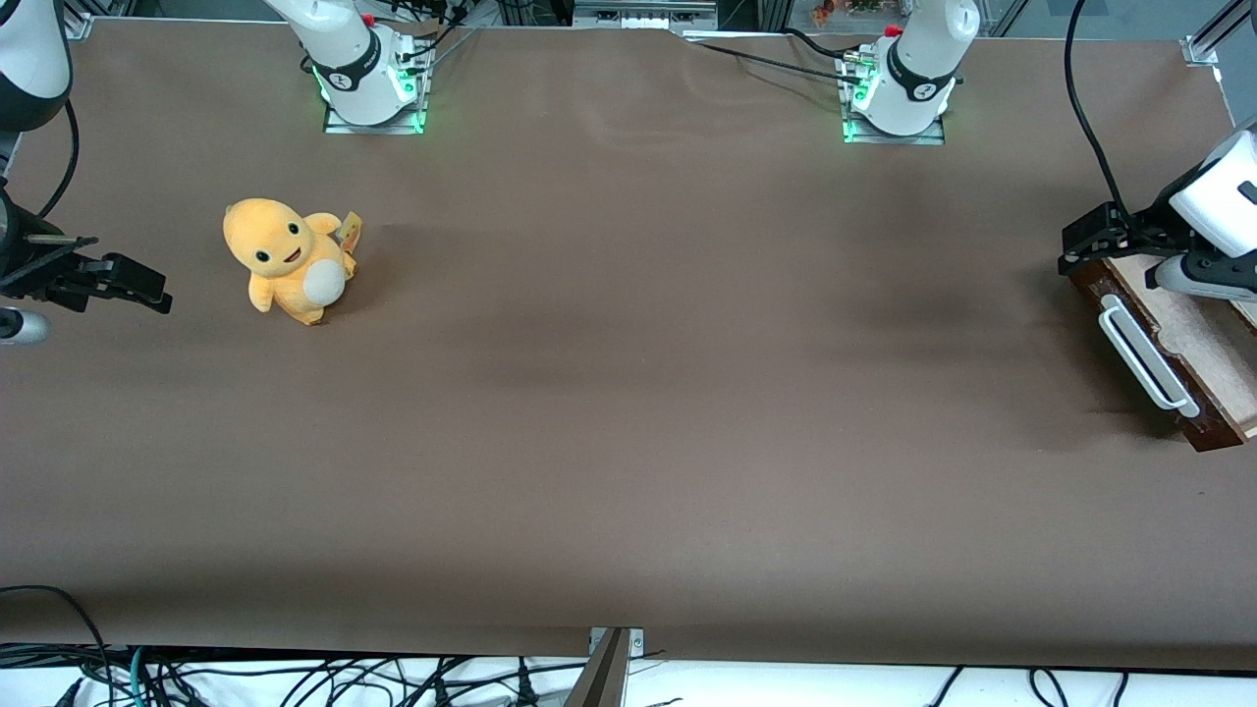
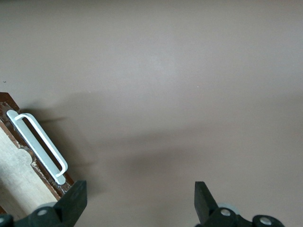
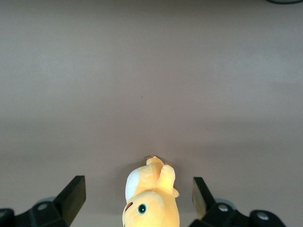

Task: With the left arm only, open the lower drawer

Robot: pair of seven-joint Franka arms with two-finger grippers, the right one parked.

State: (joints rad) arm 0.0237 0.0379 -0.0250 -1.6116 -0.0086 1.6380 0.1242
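Brown table (image 1: 628,393) | lower drawer (image 1: 1193,344) at working arm's end, pulled out, dark brown front, white bar-loop handle (image 2: 40,144), pale beige inside | gripper (image 2: 137,201) spread wide, empty, above drawer's front edge | left arm (image 1: 1213,211) over drawer

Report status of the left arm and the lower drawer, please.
Left hand open, above the lower drawer, touching nothing. White handle free. Nothing in the way.

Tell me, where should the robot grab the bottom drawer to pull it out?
Probably by the long white handle on the lower drawer. It is a bar standing off the dark front, so one jaw could slip into the loop from above, near the middle. The gripper, jaws wide open, hangs over bare table beside the handle's end, holding nothing.
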